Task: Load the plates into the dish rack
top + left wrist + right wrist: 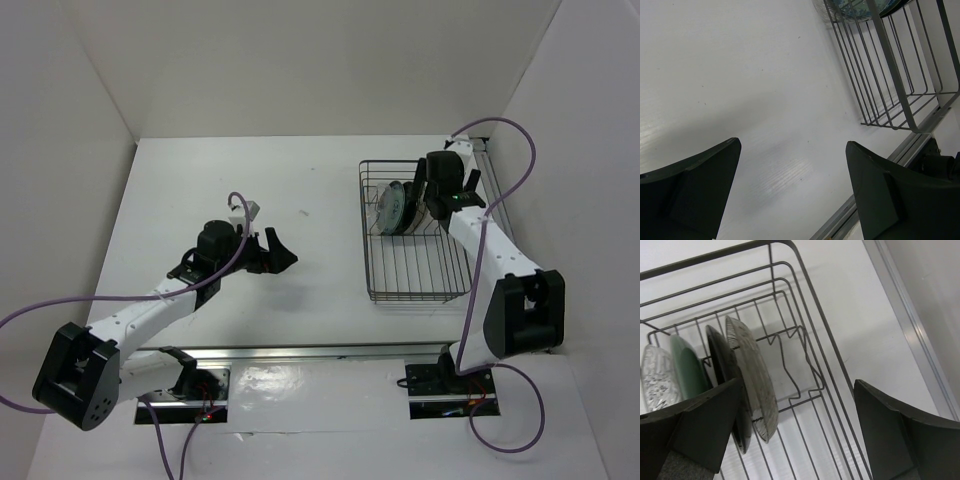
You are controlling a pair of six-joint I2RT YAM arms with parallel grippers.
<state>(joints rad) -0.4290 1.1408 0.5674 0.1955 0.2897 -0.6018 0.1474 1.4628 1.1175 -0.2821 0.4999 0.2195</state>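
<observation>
The dish rack [415, 262] is a dark wire basket at the right of the white table. Several plates stand on edge in its far end. In the right wrist view they run from left to right: a clear patterned plate [655, 377], a green one [687, 372], a glossy black one [720, 365] and a translucent whitish one [752, 375]. My right gripper [797, 386] hangs open just above them, its left finger next to the whitish and black plates, holding nothing. My left gripper [285, 250] is open over bare table, left of the rack [890, 75], also holding nothing.
A metal rail [320, 352] runs along the near edge between the arm bases, and another rail [910, 325] lies beside the rack's right side. White walls close in the table on three sides. Purple cables loop off both arms.
</observation>
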